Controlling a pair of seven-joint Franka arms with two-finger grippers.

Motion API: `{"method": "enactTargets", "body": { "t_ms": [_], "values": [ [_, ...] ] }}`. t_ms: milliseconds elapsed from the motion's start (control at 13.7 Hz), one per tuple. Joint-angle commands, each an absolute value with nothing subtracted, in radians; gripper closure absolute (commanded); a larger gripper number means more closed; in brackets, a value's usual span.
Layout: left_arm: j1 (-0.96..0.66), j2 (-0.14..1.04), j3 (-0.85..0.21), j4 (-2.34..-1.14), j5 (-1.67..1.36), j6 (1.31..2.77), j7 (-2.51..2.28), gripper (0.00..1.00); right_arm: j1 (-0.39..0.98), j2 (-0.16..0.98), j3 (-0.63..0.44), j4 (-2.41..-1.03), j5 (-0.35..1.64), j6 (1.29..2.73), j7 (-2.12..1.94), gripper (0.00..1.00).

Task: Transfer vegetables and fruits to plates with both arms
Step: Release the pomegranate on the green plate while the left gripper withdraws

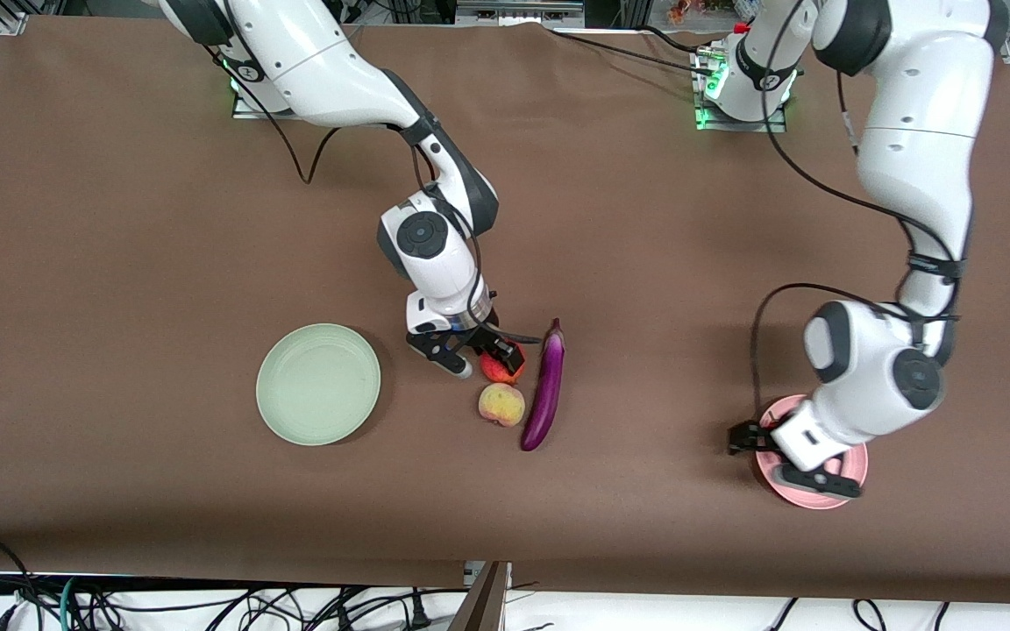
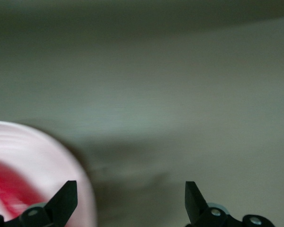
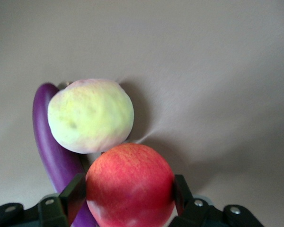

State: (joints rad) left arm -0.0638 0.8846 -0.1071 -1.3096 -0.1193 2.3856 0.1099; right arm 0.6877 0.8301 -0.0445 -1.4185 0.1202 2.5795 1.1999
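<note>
My right gripper is closing on the red apple, one finger on each side, at table height. The yellowish-pink peach lies just nearer the front camera. The long purple eggplant lies beside both fruits, toward the left arm's end. The mint green plate is empty, toward the right arm's end. My left gripper is open and empty over the pink plate. A blurred red shape, the chili, lies in that plate; the front view hides it.
The brown table cloth is bare around the fruits and plates. Black cables hang from both arms. The table's front edge, with loose cables below it, runs along the bottom of the front view.
</note>
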Motion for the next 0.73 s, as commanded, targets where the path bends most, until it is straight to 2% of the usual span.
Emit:
{"method": "enactTargets", "body": {
  "t_ms": [0, 219, 438, 585, 658],
  "values": [
    [-0.153, 0.877, -0.091, -1.299, -0.146, 2.367, -0.003, 0.00, 0.606, 0.737, -0.028, -1.430, 0.127, 2.424, 1.100, 1.00],
    [-0.259, 0.902, -0.091, -1.298, -0.146, 2.388, -0.141, 0.00, 0.491, 0.689, -0.034, -1.427, 0.276, 2.262, 0.736, 1.00],
    [-0.352, 0.919, -0.089, -1.299, -0.146, 2.465, -0.187, 0.00, 0.304, 0.673, -0.034, -1.424, 0.290, 2.085, 0.366, 1.00],
    [-0.400, 0.922, -0.087, -1.301, -0.141, 2.465, -0.207, 0.00, 0.256, 0.676, -0.035, -1.434, 0.295, 2.046, 0.235, 1.00],
    [-0.434, 0.923, -0.087, -1.305, -0.134, 2.465, -0.207, 0.00, 0.243, 0.681, -0.035, -1.451, 0.296, 2.046, 0.221, 0.55]
  ]
}}
